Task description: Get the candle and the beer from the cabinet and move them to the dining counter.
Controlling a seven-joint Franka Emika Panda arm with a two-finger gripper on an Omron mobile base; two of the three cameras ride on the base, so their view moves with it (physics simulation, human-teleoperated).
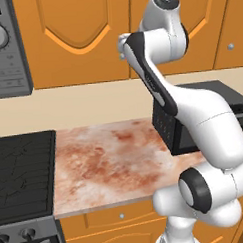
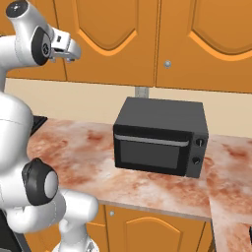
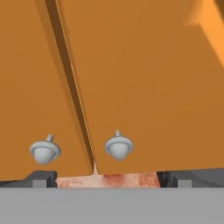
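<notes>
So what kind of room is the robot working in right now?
A home kitchen, by the look of it: orange wall cabinet doors with round silver knobs hang above a marbled worktop, a black countertop oven stands on it, and a stovetop sits to its left.

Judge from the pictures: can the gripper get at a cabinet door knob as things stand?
Probably yes: the open gripper faces the shut cabinet doors, two knobs straight ahead, nothing between.

1. The cabinet (image 3: pixel 131 87) doors are shut, blocking the way inside; two knobs (image 3: pixel 118 145) stand out near the seam.
2. A black countertop oven occupies the worktop (image 1: pixel 105 164) right of centre.
3. The worktop's left stretch lies open.
</notes>
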